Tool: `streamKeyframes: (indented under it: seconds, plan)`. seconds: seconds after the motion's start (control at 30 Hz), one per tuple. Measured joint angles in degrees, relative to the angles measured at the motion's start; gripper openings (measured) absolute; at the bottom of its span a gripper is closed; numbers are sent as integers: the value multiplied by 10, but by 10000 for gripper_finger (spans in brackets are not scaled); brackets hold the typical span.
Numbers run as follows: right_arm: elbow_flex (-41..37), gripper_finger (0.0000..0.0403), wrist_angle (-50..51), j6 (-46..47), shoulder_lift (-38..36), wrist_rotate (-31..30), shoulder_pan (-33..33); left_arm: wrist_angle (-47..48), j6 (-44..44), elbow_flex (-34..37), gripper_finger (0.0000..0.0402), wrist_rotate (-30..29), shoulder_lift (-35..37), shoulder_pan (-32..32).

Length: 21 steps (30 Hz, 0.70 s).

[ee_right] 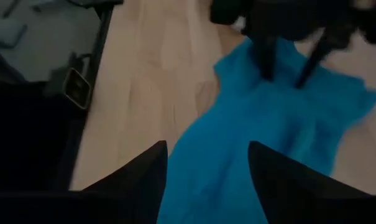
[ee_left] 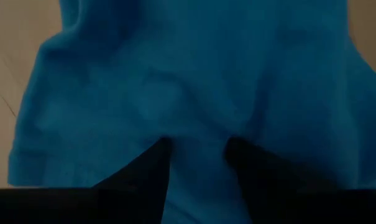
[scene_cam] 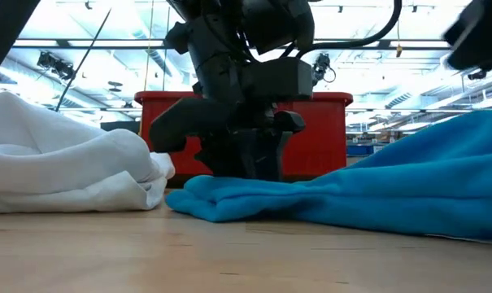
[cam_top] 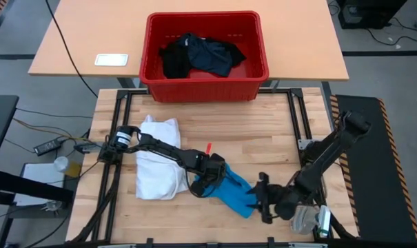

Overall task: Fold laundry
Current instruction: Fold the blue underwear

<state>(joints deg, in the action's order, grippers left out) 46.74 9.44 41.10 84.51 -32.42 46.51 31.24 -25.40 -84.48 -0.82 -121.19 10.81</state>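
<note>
**Inspector:** Blue cloth [scene_cam: 351, 191] lies closest to the low camera, bunched in folds on the wooden table [cam_top: 263, 138]. Go on, largest item down.

**Assistant:** Table first: bare wood at 12 o'clock of the cloth. Red crate [cam_top: 207, 55] sits on the far desk at 12 o'clock of the table, with black garments [cam_top: 201, 55] heaped inside it. White shirt [cam_top: 158, 162] lies bunched on the table at 9 o'clock of the blue cloth, close beside it; contact between the two cannot be judged.

**Inspector:** Blue cloth position?

**Assistant:** On the table toward 6 o'clock, running from the left gripper [cam_top: 209, 180] out toward the right gripper [cam_top: 262, 196].

**Inspector:** Left gripper condition?

**Assistant:** Lowered onto the cloth's 9 o'clock end. Its wrist view shows both fingers [ee_left: 144, 171] pressed into the fabric with a fold of blue between them. Fingers stand apart; whether they pinch that fold, I cannot tell.

**Inspector:** Right gripper?

**Assistant:** At the cloth's 4 o'clock end, well above it. Fingers [ee_right: 144, 174] spread apart, nothing between them but cloth lying below. Not gripping.

**Inspector:** Smaller items?

**Assistant:** White flat object [cam_top: 111, 60] on the desk, at 9 o'clock of the crate.
</note>
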Motion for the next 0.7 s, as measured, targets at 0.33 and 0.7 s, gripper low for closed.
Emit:
streamKeyframes:
  seconds: [0.33, 0.7]
  plan:
    - [0, 203, 25, 83, 120, 56, -13, 47, 33, 1, 182, -7, 14, -7]
    - [0, 168, 78, 153, 84, 96, 17, 55, 37, 1, 182, -13, 25, -16]
